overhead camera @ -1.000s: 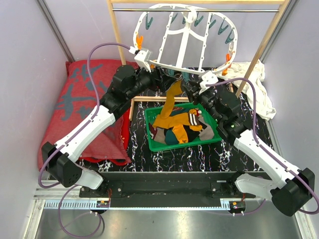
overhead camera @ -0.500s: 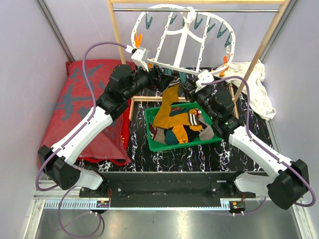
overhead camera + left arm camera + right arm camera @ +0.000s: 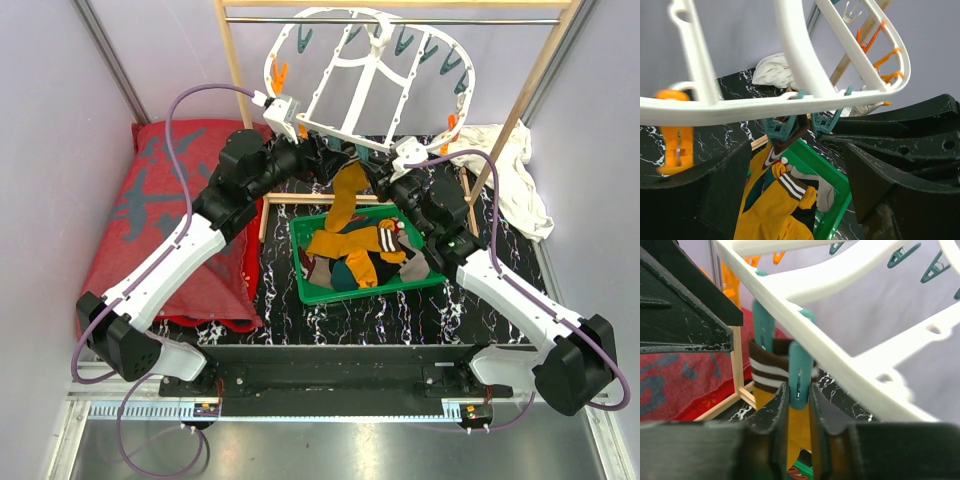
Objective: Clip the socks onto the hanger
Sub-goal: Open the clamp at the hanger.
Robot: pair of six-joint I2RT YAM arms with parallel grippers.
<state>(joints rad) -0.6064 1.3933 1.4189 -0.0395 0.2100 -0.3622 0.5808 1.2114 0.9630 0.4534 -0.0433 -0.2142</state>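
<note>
The white hanger [image 3: 352, 75] hangs tilted from the rail, with teal and orange pegs. A mustard-orange sock [image 3: 345, 195] hangs from its front rim over the green tray [image 3: 330, 293]. Its brown-and-white striped cuff [image 3: 765, 371] sits at a teal peg [image 3: 801, 375]. My right gripper [image 3: 799, 396] is shut on that peg, with a finger on each side; it also shows in the top view [image 3: 378, 178]. My left gripper [image 3: 795, 170] is open, its fingers spread wide just below the hanger's rim [image 3: 790, 102]. More socks [image 3: 370, 250] lie in the tray.
A light wooden rack frame [image 3: 235, 75] with a metal rail [image 3: 300, 20] stands around the hanger. A red cloth [image 3: 160, 200] lies at the left and a white cloth [image 3: 510, 165] at the right. The table is black marble-patterned.
Both grippers have stayed at the hanger's front rim, and the right one has moved left. The mustard sock's cuff has stayed up with them. The hanger has tilted a little.
</note>
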